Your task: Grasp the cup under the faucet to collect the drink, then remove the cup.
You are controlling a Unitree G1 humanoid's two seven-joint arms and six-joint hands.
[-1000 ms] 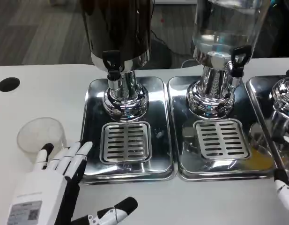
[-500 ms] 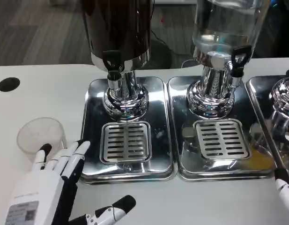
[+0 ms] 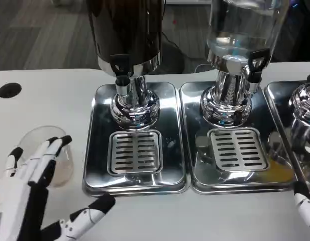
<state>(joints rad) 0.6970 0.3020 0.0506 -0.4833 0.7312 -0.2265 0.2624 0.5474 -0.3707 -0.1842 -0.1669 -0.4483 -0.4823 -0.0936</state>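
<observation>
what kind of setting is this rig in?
Likely a self-serve drink station mocked up in an office or lab: a dark drink dispenser and a clear one with taps over steel drip trays, a plastic cup on a white table, carpeted floor behind.

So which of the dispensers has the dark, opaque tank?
The leftmost dispenser, above the left drip tray. The middle dispenser has a clear tank with visible liquid.

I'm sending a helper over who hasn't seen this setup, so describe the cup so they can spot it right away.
Start at the dark drink dispenser on the leftmost steel drip tray. Look left of that tray, onto the bare white table. The cup stands there, partly behind the fingers of the left hand; it is the only clear plastic item off the trays.
</observation>
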